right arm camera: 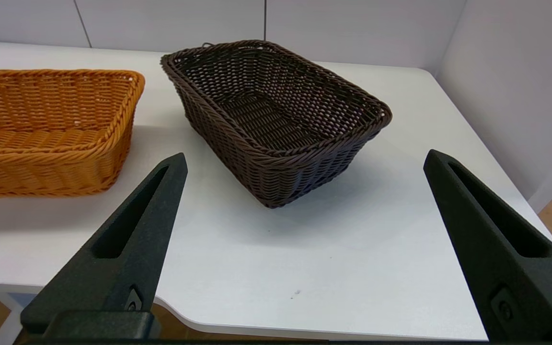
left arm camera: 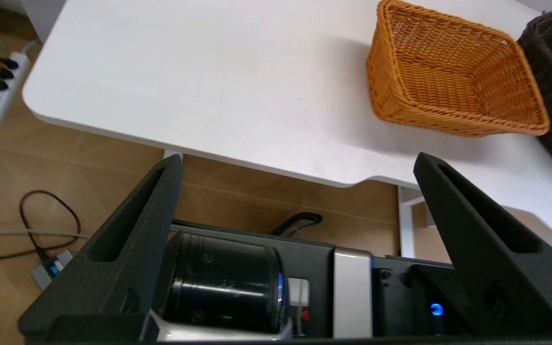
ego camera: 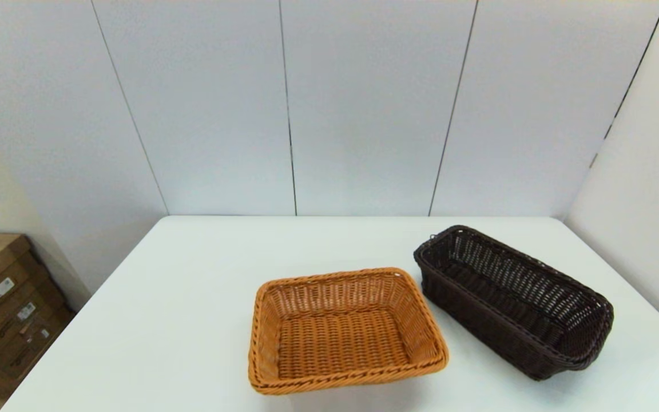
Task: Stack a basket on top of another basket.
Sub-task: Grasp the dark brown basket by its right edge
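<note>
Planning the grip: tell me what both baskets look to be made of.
Dark brown basket: woven wicker, perhaps plastic rattan given its even strands; open-weave walls, braided rim. Orange basket: the same kind of weave, tighter, slightly glossy, braided rim too.

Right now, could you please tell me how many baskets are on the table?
2: the orange basket near the table's front middle, and the dark brown basket beside it to the right, both empty.

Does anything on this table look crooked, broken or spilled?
Only slightly: the dark brown woven wicker basket sits at an angle to the table edge, beside the squarer-set orange-tan woven wicker basket. Nothing looks spilled or damaged.
</note>
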Robot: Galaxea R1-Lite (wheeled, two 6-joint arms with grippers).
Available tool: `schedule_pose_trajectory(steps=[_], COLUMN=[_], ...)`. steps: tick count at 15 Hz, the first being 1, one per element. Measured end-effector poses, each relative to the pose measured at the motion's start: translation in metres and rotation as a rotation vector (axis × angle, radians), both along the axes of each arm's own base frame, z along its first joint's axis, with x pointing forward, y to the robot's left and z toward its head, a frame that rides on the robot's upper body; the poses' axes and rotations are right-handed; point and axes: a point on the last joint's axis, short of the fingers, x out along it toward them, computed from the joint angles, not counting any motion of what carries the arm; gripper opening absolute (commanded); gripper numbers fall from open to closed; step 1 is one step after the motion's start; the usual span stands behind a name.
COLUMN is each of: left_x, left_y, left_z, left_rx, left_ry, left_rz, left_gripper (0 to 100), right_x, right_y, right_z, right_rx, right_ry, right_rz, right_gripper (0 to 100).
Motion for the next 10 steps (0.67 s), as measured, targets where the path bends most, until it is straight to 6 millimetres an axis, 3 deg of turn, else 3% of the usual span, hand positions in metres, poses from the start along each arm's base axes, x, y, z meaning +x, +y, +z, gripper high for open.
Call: schedule_pose_trajectory(steps=[10], left_x=[-0.028], left_y=[-0.003], left_z=[-0.038], left_rx=[0.113], left_ry=[-0.179], left_rz=[-0.067], left_gripper=[100], right_x=[0.0], right_y=[0.0], right_z=[0.0], right_rx=[0.003], right_ry=[0.0], right_rz=[-0.002], right_gripper=[100])
